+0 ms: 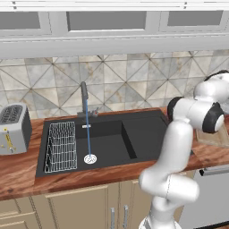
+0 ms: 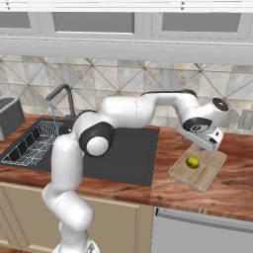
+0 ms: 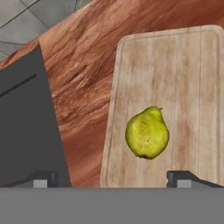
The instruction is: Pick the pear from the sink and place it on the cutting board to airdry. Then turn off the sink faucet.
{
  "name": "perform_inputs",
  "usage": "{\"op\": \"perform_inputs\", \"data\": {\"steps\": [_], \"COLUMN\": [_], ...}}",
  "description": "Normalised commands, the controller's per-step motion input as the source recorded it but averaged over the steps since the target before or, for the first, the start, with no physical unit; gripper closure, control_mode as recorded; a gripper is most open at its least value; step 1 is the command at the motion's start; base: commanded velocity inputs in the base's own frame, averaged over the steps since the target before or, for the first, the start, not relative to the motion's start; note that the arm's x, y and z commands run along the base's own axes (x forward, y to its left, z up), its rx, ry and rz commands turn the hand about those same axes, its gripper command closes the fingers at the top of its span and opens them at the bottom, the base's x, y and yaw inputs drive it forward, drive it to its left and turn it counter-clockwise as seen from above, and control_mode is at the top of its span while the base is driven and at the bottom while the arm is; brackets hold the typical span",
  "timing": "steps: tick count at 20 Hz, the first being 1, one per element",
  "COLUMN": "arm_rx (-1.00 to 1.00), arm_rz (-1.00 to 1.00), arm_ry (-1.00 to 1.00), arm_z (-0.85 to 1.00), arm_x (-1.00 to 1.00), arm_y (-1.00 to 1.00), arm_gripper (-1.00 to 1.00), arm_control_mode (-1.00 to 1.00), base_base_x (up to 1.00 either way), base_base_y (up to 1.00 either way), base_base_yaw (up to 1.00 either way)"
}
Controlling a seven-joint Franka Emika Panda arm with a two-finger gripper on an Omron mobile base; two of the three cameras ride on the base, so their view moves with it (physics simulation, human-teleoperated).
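Note:
The yellow-green pear [image 3: 147, 133] lies on the tan cutting board [image 3: 188, 78], on the wooden counter to the right of the black sink [image 2: 133, 158]. In the right base view the pear [image 2: 192, 162] rests near the middle of the board [image 2: 200, 178]. My gripper [image 2: 204, 148] hangs just above it, open and holding nothing. In the hand view the gripper [image 3: 113, 180] has its fingertips [image 3: 41, 179] spread wide, and the pear sits a little beyond them. The sink faucet [image 1: 84, 91] pours a thin blue stream of water onto the silver drain [image 1: 90, 158].
A white wire rack [image 1: 60, 147] fills the left part of the sink [image 1: 143, 129]. A silver toaster [image 1: 13, 127] stands on the counter left of the sink. The faucet's small lever [image 1: 92, 112] is at its base by the tiled wall.

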Motion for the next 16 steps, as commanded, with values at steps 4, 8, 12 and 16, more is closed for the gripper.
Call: {"op": "perform_inputs", "data": {"steps": [4, 8, 12, 16], "arm_rx": [-0.2, -0.25, -0.2, -0.04], "arm_rz": [0.22, 0.22, 0.26, 0.32], "arm_ry": [-0.48, -0.49, -0.42, -0.22], "arm_z": [0.31, 0.39, 0.63, 0.83], "arm_x": [-0.36, -0.28, -0.33, -0.39], "arm_y": [0.52, 0.59, 0.38, 0.01], "arm_gripper": [-1.0, -1.0, -1.0, -1.0], "arm_control_mode": [-1.0, -1.0, -1.0, -1.0], "base_base_x": [0.0, 0.0, 0.0, 0.0], "base_base_y": [0.0, 0.0, 0.0, 0.0], "base_base_yaw": [0.0, 0.0, 0.0, 0.0]}}
